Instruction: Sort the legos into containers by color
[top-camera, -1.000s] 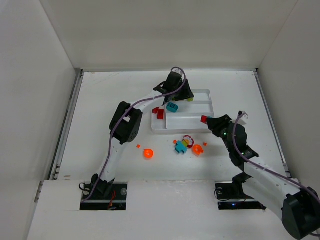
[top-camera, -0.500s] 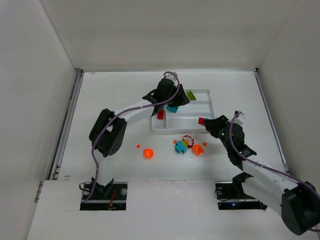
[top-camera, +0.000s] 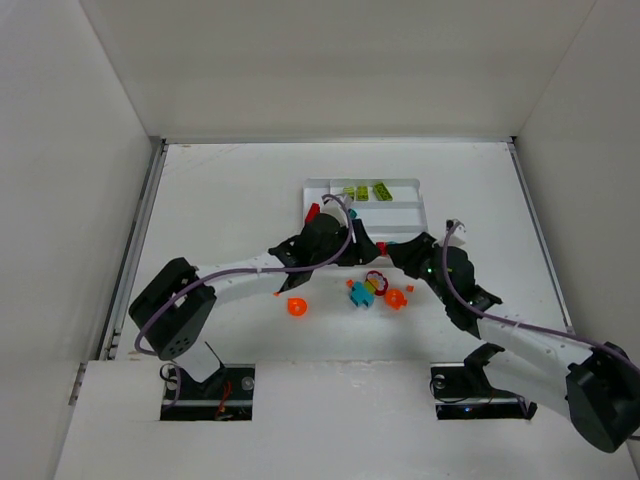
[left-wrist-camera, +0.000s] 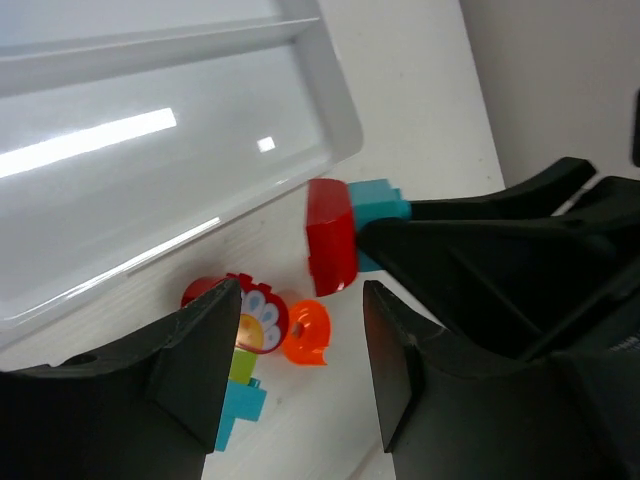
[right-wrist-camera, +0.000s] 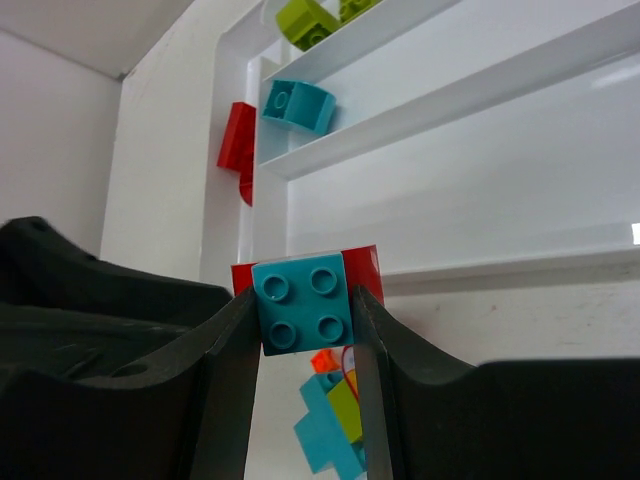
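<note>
Two joined bricks, a teal one on a red one, are gripped as a stack (right-wrist-camera: 303, 298) by the right gripper (right-wrist-camera: 303, 325), which is closed narrowly on it. The stack is held above the near side of the tray (right-wrist-camera: 470, 262), around its middle. The left gripper (left-wrist-camera: 300, 320) is opened wide and nothing is held in it. It is placed close to the stack, above loose legos on the table (top-camera: 220, 200): an orange round piece (left-wrist-camera: 308, 335), a flower piece (left-wrist-camera: 258, 315) and a teal piece (left-wrist-camera: 240, 405). In the tray, yellow-green bricks (top-camera: 365, 192) are seen in the far slot, a teal brick (right-wrist-camera: 298, 105) in the next slot, and a red brick (right-wrist-camera: 238, 140) in the narrow side slot. A second orange piece (top-camera: 297, 307) is seen on the table, apart from the others.
</note>
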